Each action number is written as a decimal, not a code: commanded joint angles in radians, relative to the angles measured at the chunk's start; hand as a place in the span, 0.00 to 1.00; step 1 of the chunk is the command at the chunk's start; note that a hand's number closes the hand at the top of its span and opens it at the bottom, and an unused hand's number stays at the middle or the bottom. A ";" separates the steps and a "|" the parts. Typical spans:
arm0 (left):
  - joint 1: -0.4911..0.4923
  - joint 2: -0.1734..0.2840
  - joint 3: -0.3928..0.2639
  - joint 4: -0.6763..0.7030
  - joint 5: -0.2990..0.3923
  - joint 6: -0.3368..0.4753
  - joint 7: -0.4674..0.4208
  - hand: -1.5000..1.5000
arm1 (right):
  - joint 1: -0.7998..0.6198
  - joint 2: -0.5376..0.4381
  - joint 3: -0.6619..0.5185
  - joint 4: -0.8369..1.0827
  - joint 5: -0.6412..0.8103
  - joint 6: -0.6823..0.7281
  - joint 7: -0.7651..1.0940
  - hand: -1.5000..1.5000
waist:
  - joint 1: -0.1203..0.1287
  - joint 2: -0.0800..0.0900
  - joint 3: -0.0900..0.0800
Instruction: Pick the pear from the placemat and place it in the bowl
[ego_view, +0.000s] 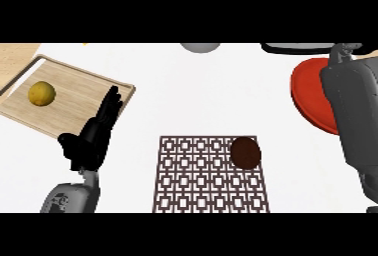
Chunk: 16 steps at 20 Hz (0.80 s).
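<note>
The pear (245, 152) is a dark brown oval lying on the right edge of the brown lattice placemat (210, 175), near its far corner. At the right stands the red bowl (308, 95), and my right forearm crosses over its right part. My right hand (345, 52) is up at the far right, beyond the bowl, mostly hidden at the view's top. Left of the placemat my left hand (94, 134) rests open, fingers pointing up, holding nothing. Neither hand touches the pear.
A wooden cutting board (81, 80) at the far left carries a yellow fruit (42, 93). A grey round object (201, 47) and a dark-rimmed item (295, 48) sit at the far edge. White counter (207, 95) lies between placemat and bowl.
</note>
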 joint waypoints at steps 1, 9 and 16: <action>-0.022 -0.010 0.009 0.033 0.005 -0.002 0.002 0.50 | 0.043 -0.055 -0.006 0.082 0.027 -0.005 -0.066 1.00 | -0.003 0.000 0.000; -0.009 0.017 0.026 0.043 0.012 -0.039 -0.024 0.50 | 0.093 -0.137 -0.127 0.380 0.000 -0.225 -0.273 1.00 | 0.009 0.005 0.001; 0.011 0.014 0.033 0.002 0.015 -0.042 -0.017 0.50 | 0.116 -0.161 -0.200 0.562 -0.057 -0.298 -0.388 1.00 | 0.009 0.003 0.001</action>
